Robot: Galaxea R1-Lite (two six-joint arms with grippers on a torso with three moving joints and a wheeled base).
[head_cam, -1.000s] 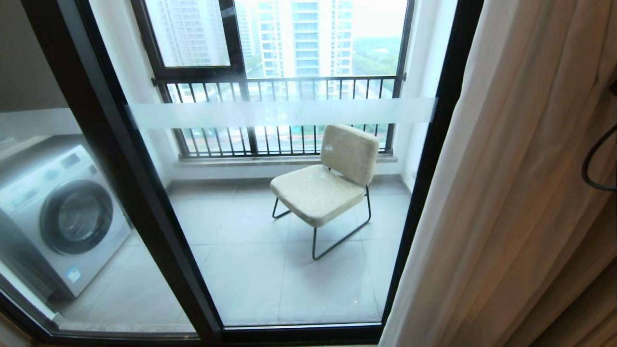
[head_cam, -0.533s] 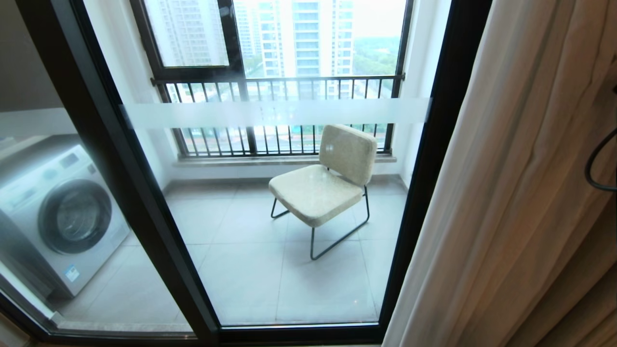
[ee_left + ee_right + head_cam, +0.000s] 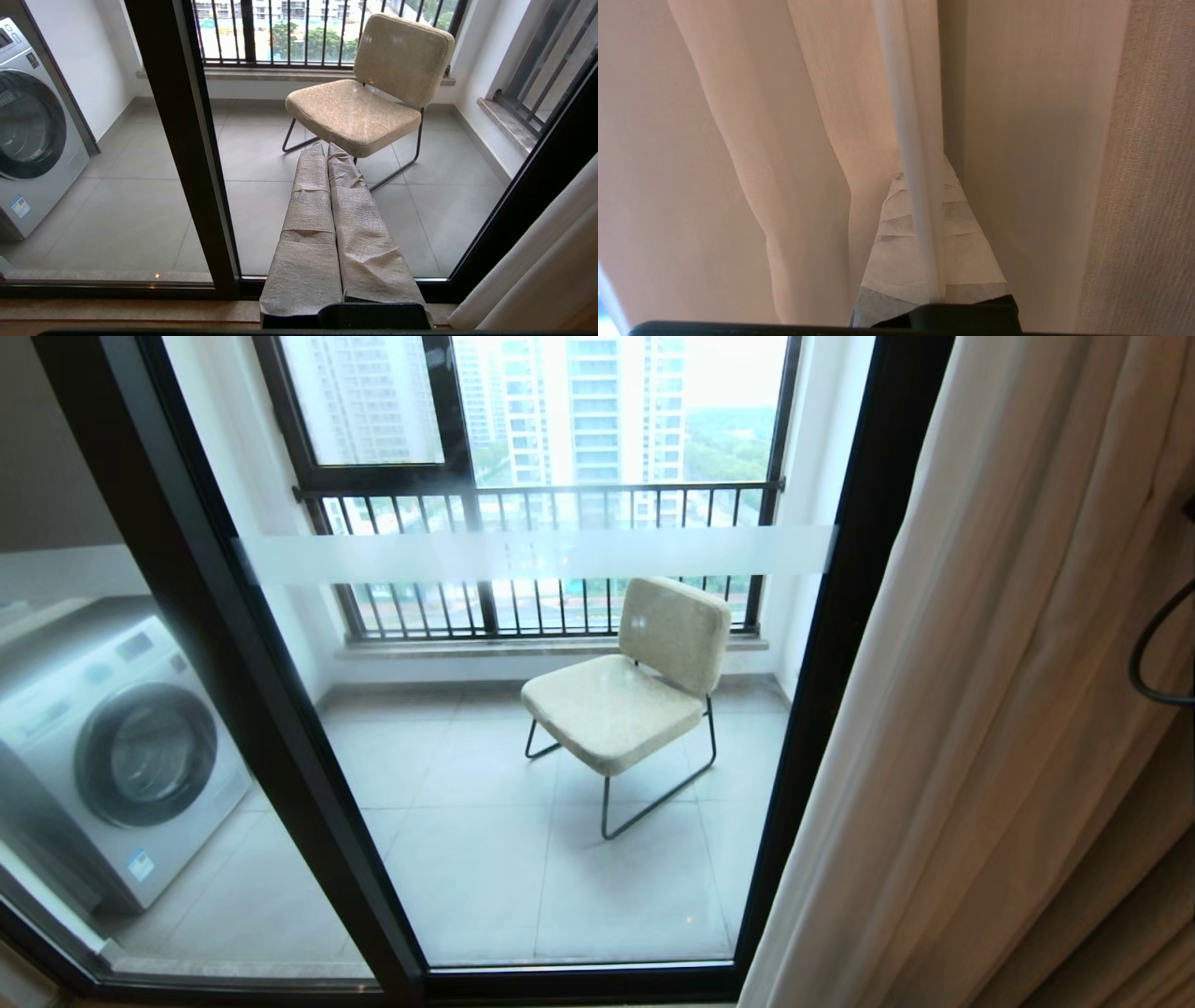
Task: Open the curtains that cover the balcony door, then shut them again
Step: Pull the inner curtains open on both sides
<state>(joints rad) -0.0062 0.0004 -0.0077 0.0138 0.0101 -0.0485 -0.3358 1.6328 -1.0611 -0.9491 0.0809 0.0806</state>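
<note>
Head view showed a washing machine (image 3: 112, 751) left of the balcony door (image 3: 280, 709), its drum contents unreadable and its left side cut off by the frame. Behind the glass stood a chair (image 3: 635, 695) with nothing on its seat. The curtains (image 3: 1008, 709) hung gathered right of the door, leaving the panes uncovered; a black cable (image 3: 1153, 649) showed partly at their right edge. Neither arm appeared in that view. In the left wrist view, the left gripper (image 3: 334, 224) was clenched on nothing, pointing at the door glass. In the right wrist view, the right gripper (image 3: 924, 233) was clamped on a sheer fold of the curtains (image 3: 915, 140); its fingertips were hidden in fabric.
</note>
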